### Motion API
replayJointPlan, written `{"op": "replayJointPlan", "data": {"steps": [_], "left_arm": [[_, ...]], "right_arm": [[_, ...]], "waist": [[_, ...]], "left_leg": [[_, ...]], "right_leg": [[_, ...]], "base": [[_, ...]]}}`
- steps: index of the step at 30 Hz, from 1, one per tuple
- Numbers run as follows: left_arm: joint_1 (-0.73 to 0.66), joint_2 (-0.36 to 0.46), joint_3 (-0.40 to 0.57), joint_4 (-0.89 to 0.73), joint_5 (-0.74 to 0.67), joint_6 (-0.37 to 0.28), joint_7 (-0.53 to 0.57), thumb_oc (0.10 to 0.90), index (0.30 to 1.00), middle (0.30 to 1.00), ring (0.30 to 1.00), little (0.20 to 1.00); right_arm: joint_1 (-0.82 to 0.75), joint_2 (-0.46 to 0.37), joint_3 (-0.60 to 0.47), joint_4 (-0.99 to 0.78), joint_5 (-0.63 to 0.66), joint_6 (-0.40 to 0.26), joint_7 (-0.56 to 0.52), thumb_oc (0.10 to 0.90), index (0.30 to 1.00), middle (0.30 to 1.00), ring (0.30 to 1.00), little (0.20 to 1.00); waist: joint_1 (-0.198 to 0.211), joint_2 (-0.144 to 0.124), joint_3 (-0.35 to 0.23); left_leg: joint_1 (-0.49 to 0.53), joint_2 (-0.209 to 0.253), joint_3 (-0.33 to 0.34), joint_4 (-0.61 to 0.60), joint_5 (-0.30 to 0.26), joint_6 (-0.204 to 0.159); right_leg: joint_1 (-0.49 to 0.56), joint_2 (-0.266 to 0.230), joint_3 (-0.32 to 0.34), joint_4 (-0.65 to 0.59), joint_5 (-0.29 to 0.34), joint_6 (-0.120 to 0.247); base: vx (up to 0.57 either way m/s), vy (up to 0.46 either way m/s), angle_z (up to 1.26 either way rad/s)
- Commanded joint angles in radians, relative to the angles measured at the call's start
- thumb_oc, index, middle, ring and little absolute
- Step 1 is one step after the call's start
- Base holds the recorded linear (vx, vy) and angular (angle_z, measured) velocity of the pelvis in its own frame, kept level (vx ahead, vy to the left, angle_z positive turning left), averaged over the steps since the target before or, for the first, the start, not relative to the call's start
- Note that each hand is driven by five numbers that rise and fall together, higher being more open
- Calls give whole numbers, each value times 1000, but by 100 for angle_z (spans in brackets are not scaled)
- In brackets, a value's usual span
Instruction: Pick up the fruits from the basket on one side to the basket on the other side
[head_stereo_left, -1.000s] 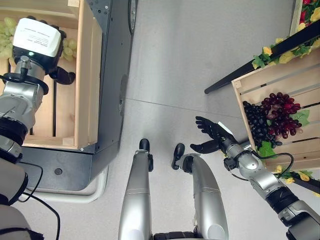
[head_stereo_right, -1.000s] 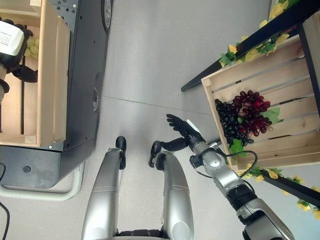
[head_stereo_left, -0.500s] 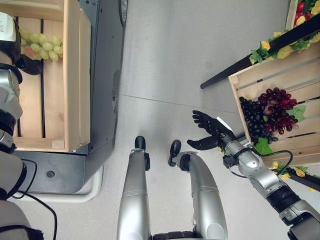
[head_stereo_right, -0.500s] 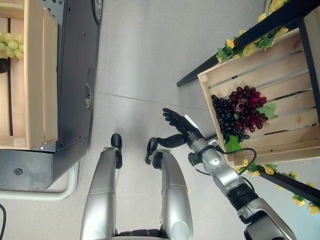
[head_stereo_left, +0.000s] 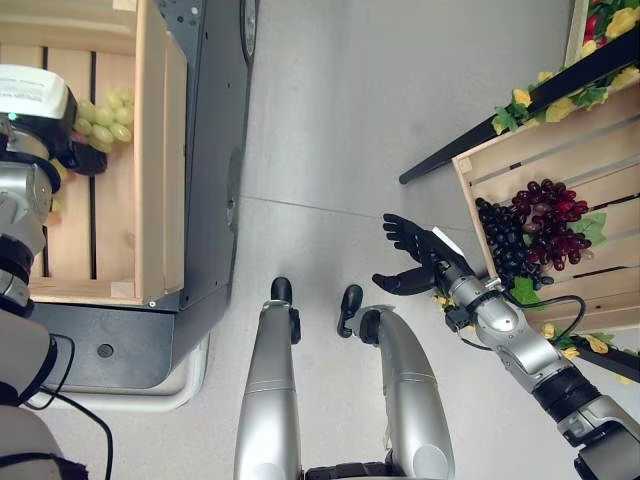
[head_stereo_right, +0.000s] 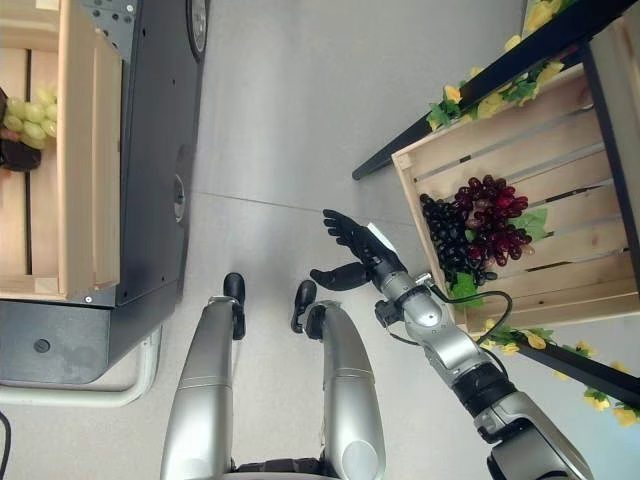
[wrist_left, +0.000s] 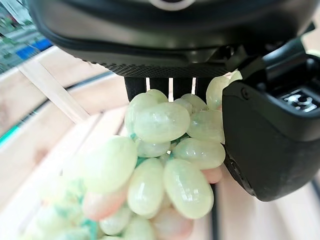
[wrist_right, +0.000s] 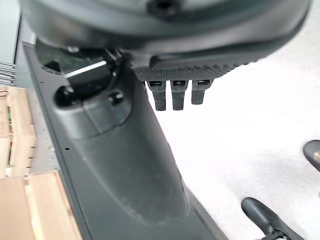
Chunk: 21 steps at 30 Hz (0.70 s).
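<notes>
A bunch of green grapes (wrist_left: 165, 165) sits between the fingers (wrist_left: 170, 87) and thumb (wrist_left: 270, 135) of my left hand (head_stereo_left: 80, 158), which is shut on it. The hand and the green grapes (head_stereo_left: 105, 115) are inside the light wooden crate (head_stereo_left: 150, 180) at the far left, just above its slats. My right hand (head_stereo_left: 420, 262) hovers open over the floor, empty, a short way left of the right wooden crate (head_stereo_left: 470, 195). That crate holds dark purple and red grapes (head_stereo_left: 540, 225) with green leaves.
The left crate rests on a black stand (head_stereo_left: 215, 150) with a pale base. A black shelf bar (head_stereo_left: 480, 140) dressed with yellow flowers and leaves (head_stereo_left: 560, 100) runs above the right crate. Grey floor (head_stereo_left: 380, 110) lies between the two crates.
The whole view has shifted a little. My left hand has moved slightly within the left crate, and more of the green bunch now shows beside it. The right hand stays open in about the same place.
</notes>
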Motion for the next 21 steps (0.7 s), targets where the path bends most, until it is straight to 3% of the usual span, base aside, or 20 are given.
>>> {"op": "replayJointPlan", "data": {"steps": [1,5,6,12,16,21], "left_arm": [[41,41,181,-34,-162,-25,101,400,300,300,300,300],[140,27,334,-29,-310,-77,126,400,300,300,300,300],[151,27,367,-29,-336,-85,125,400,300,300,300,300],[287,-1,626,-52,-659,-170,103,400,300,300,300,300],[350,-29,722,-98,-795,-191,70,400,300,300,300,300],[429,-58,785,-163,-846,-218,40,400,300,300,300,300]], "right_arm": [[57,-47,-134,-128,44,-74,-2,800,900,900,900,900],[92,-34,-146,-142,43,-63,2,800,900,900,900,900],[91,-33,-151,-146,42,-61,3,800,900,900,900,900],[136,-6,-170,-175,21,-38,-3,800,900,900,900,900],[164,15,-186,-175,10,-39,-13,800,900,900,900,900],[193,57,-177,-169,-2,-36,-19,800,900,900,900,900]], "waist": [[26,41,-10],[34,48,-10],[33,51,-10],[40,79,-10],[38,102,-33],[37,137,-103]], "left_leg": [[171,-44,50,-178,12,63],[275,-53,48,-196,-11,59],[270,-53,52,-200,6,63],[439,-76,48,-255,-7,68],[509,-90,48,-284,-18,72],[613,-102,48,-371,-8,70]], "right_leg": [[141,12,-11,-61,27,-18],[240,8,2,-83,4,-9],[235,6,-2,-88,16,-19],[389,-7,21,-141,12,-7],[454,-15,33,-168,13,1],[542,-24,45,-245,46,22]], "base": [[19,-51,-7],[54,-46,-3],[-10,-55,-4],[32,-30,-4],[47,-16,-5],[72,-21,3]]}}
